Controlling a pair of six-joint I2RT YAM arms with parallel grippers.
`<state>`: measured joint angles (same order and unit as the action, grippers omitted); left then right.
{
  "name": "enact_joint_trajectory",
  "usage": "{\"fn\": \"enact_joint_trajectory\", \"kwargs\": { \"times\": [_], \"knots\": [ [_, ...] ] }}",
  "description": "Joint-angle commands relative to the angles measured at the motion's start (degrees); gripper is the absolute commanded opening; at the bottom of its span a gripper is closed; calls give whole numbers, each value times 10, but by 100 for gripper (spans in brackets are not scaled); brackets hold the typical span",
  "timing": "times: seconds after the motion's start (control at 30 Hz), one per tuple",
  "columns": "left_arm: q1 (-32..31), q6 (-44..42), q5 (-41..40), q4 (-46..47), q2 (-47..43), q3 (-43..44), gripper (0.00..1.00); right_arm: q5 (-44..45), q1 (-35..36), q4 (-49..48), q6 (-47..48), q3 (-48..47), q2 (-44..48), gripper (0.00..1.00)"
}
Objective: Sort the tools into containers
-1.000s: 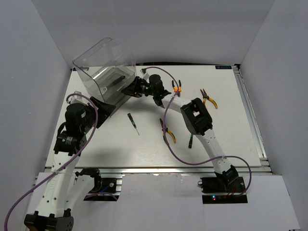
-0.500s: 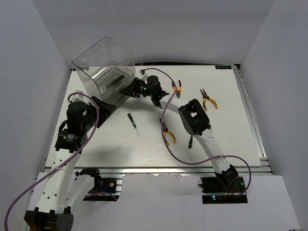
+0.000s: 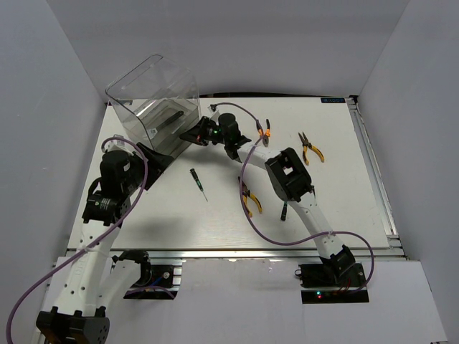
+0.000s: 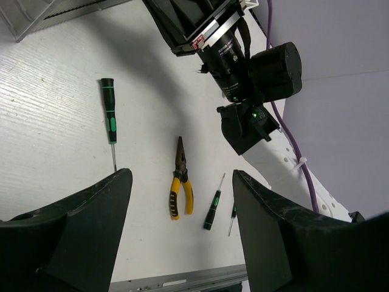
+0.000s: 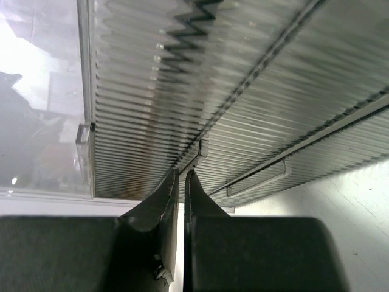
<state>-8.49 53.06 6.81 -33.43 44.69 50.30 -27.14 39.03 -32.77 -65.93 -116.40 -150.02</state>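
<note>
Clear cabinet (image 3: 154, 100) sits tipped at the far-left of the desk (image 3: 344, 186), right ahead of the R fingers (image 3: 195, 135). Thru its grey-tinted walls one long tool (image 3: 171, 120) lies inside, just beyond the R fingertips. It's too blurred to name, and I can't tell which drawer it's in.

In the R wrist view the ribbed drawer front (image 5: 255, 91) fills the frame. The R fingers are nearly together w/ only a thin slit left, tips up against a small clear tab (image 5: 197, 149) on that front. Can't tell if anything's pinched.

L fingers (image 3: 159, 161) are spread wide, holding nothing, at the cabinet's near lower edge. In the L wrist view, on the desk beyond them:
- a green-black screwdriver (image 4: 109, 115) over toward one finger
- orange pliers (image 4: 180, 182) abt mid-gap
- a 2nd screwdriver (image 4: 213, 205) toward the other finger

Second pliers (image 3: 263, 129) lie just behind the R fingers, by the R wrist. Third pliers (image 3: 311, 147) are well behind them, further along the same way.

Vs 1 s ago: the cabinet has shifted slightly toward far-left, and the R fingers have followed it in. The L arm has barely moved. Loose tools are in the same spots.
</note>
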Motion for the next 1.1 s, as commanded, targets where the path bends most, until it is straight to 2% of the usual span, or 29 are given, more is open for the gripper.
{"fn": "enact_joint_trajectory", "kwargs": {
  "times": [0.0, 0.3, 0.67, 0.9, 1.0, 1.03, 1.07],
  "knots": [
    [-3, 2, 2, -1, 0, 16, 78, 14, -2, -47, 11, 26, 26, 0],
    [-3, 3, 0, 3, -14, 8, 78, 2, -10, -79, 14, 91, 64, 0],
    [-3, 3, 19, 6, -26, -20, 78, -40, -47, -130, 33, 258, 153, 0],
    [-2, -8, 39, 8, -12, -29, 77, -51, -53, -139, 52, 319, 190, 0],
    [-4, -15, 44, 9, -5, -29, 77, -52, -53, -137, 64, 318, 194, 13],
    [-3, -21, 47, 9, -5, -29, 77, -53, -53, -135, 70, 318, 197, 23],
    [-4, -21, 51, 9, -3, -30, 77, -54, -53, -131, 77, 319, 200, 28]
  ]
}}
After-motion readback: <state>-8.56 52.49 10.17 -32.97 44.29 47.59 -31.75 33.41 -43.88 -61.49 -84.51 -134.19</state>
